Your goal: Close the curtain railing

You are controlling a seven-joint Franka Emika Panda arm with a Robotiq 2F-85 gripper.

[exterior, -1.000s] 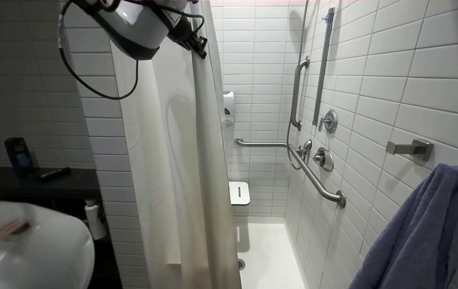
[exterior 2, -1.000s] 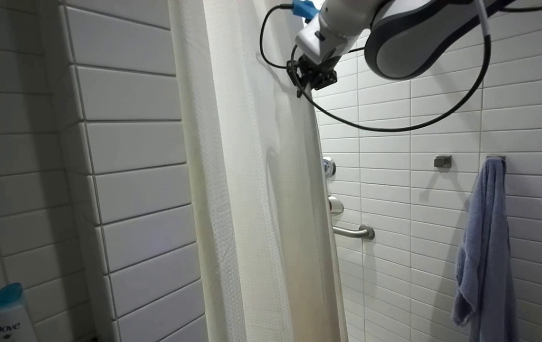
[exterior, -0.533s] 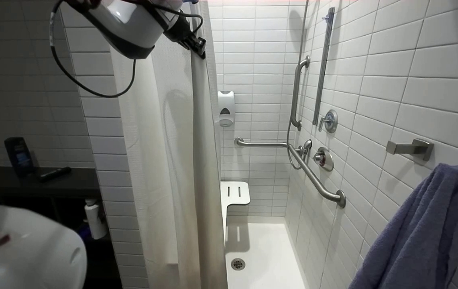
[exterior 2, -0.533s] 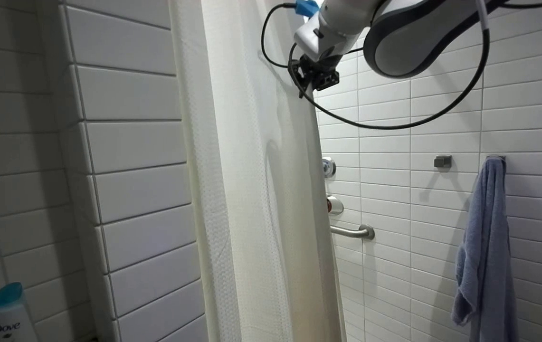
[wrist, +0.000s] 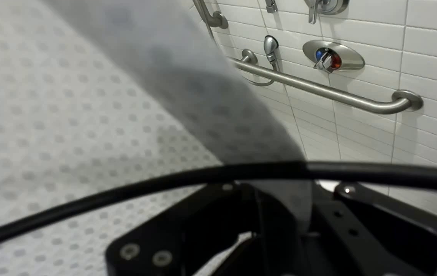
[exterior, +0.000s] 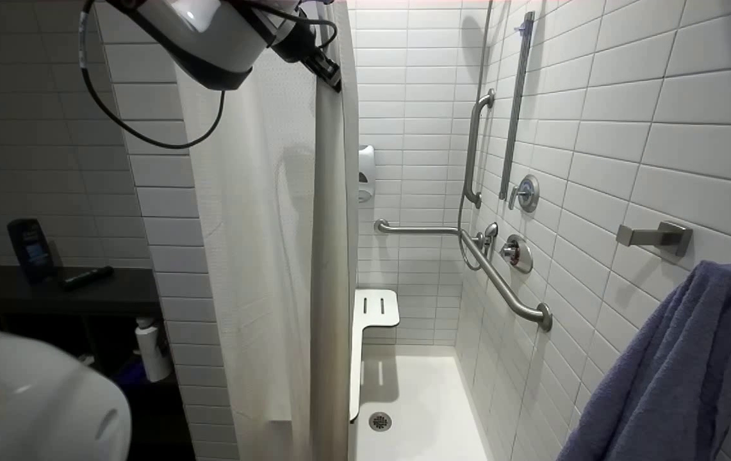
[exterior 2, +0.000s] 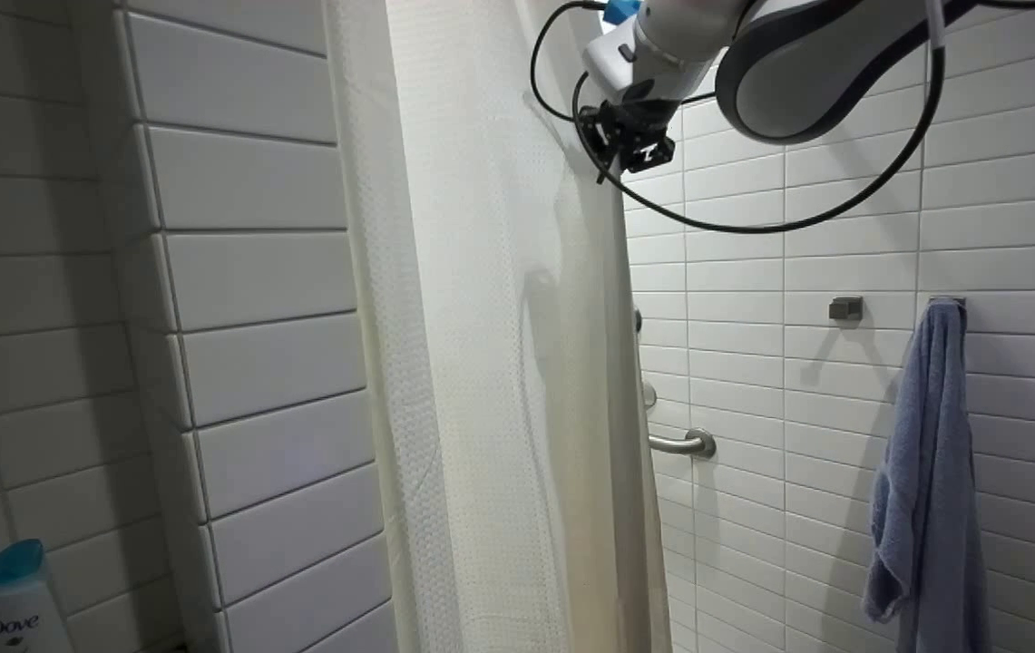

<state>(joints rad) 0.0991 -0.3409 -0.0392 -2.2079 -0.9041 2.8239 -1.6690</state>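
Note:
The curtain railing shows as a tall white curtain [exterior: 262, 256] in vertical pleats, hanging beside the tiled pillar in both exterior views [exterior 2: 481, 363]. My gripper [exterior: 337, 83] is high up at the curtain's free edge, shut on the fabric. In an exterior view the gripper [exterior 2: 612, 172] has the edge pleat hanging straight down from it. The wrist view has a strip of dotted fabric [wrist: 218, 103] running down between the fingers of the gripper [wrist: 283, 188]; the fingertips are dark and partly behind a cable. The rod above is out of view.
Beyond the free edge the shower stands open, with a grab bar [exterior: 506, 288] and a white seat [exterior: 378, 307]. A blue-grey towel [exterior 2: 925, 472] hangs on the tiled wall. My black cable [exterior 2: 753, 229] loops below the arm. A dark shelf [exterior: 57, 291] stands left of the pillar.
After a slight early drift left in an exterior view, my gripper has moved right in both exterior views, drawing the curtain's upper edge along. Lower down, one view has the edge swung left, uncovering the drain.

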